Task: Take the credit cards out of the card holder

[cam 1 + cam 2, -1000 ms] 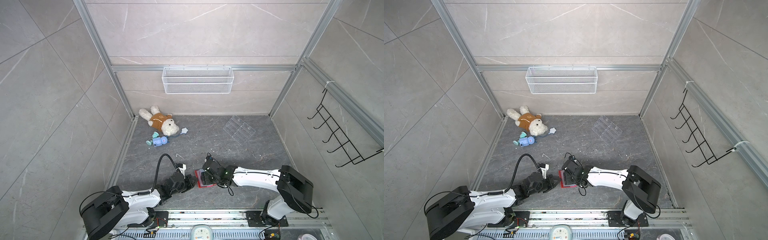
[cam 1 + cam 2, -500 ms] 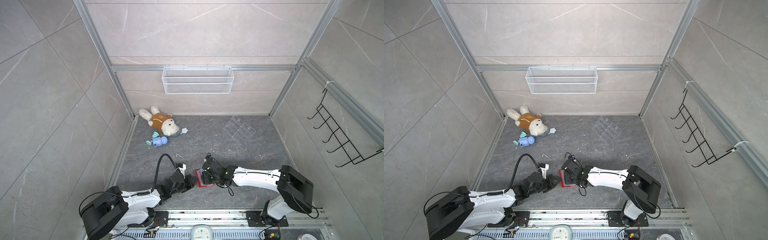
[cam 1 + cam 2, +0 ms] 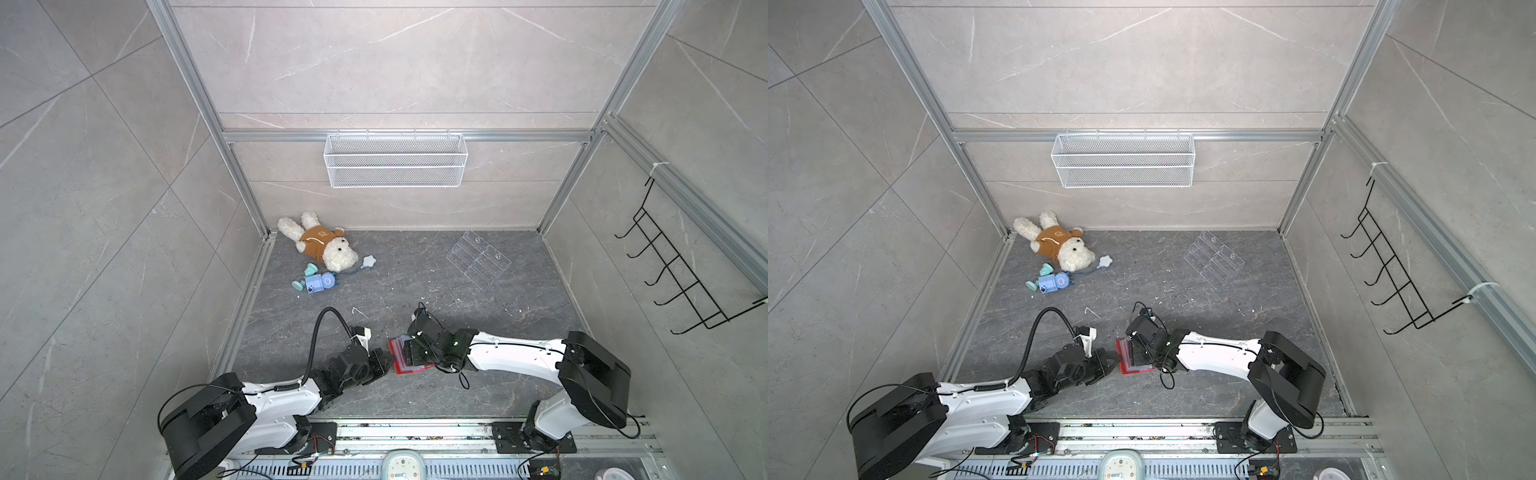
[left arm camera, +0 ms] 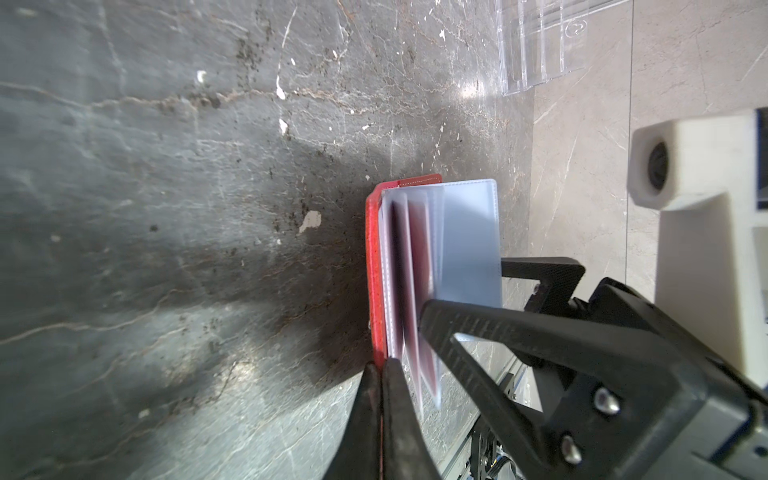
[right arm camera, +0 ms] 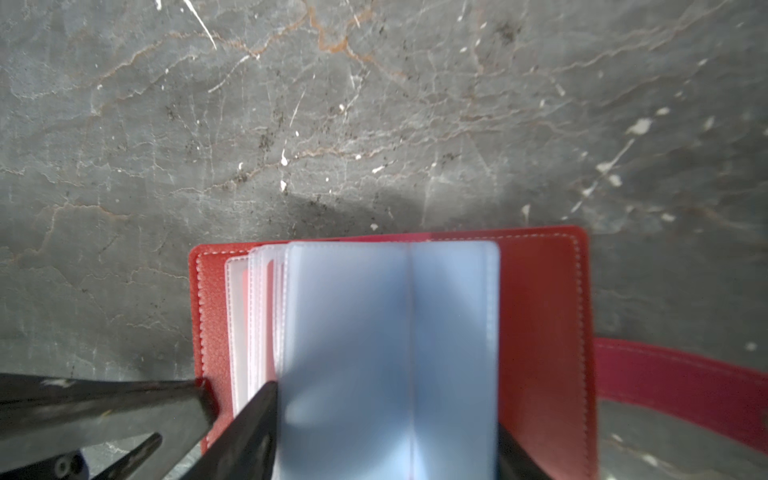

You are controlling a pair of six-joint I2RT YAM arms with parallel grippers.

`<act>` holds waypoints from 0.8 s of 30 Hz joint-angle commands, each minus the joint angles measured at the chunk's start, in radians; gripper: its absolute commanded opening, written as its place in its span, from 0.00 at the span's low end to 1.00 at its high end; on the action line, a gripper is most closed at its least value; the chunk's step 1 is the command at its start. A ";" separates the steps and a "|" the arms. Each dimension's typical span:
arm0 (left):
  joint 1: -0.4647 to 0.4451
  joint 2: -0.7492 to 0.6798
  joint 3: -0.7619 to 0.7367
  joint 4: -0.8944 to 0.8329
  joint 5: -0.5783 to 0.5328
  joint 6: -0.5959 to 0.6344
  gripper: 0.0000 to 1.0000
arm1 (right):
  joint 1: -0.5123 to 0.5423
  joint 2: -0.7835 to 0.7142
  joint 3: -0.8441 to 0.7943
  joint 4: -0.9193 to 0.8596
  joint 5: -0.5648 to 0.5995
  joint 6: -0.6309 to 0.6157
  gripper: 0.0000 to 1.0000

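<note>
The left gripper (image 4: 381, 368) is clamped on one edge of the red cover of the card holder (image 4: 373, 257), and the cover is held against the grey work surface (image 4: 166, 208). The right gripper (image 5: 386, 419) stands open, with one jaw on each side of a raised pale blue sleeve (image 5: 365, 332). No card is gripped.

The credit cards (image 4: 417, 266) are judged light, thin, stiff and slippery against the plastic. The sleeves are judged soft and likely to fold. Hold should be taken on a card's exposed edge at the sleeve mouth, not on the sleeve itself. The mouth cannot be made out.

The cards show as reddish leaves inside the fanned sleeves, between the clamped cover and the right gripper's nearer jaw. In both top views the holder lies between the two grippers.
</note>
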 commanded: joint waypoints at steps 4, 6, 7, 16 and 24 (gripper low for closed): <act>-0.003 -0.011 0.004 -0.004 -0.004 0.029 0.00 | -0.017 -0.027 -0.021 -0.055 0.036 -0.017 0.69; -0.004 -0.009 0.006 -0.004 -0.004 0.030 0.00 | -0.019 -0.029 -0.024 -0.050 0.029 -0.022 0.72; -0.004 -0.009 0.006 -0.003 -0.004 0.031 0.00 | -0.019 -0.027 -0.025 -0.049 0.027 -0.023 0.72; -0.003 -0.007 0.003 -0.001 -0.006 0.030 0.00 | -0.022 -0.028 -0.030 -0.041 0.022 -0.022 0.72; -0.003 -0.008 -0.002 -0.002 -0.009 0.030 0.00 | -0.024 -0.025 -0.031 -0.044 0.024 -0.018 0.71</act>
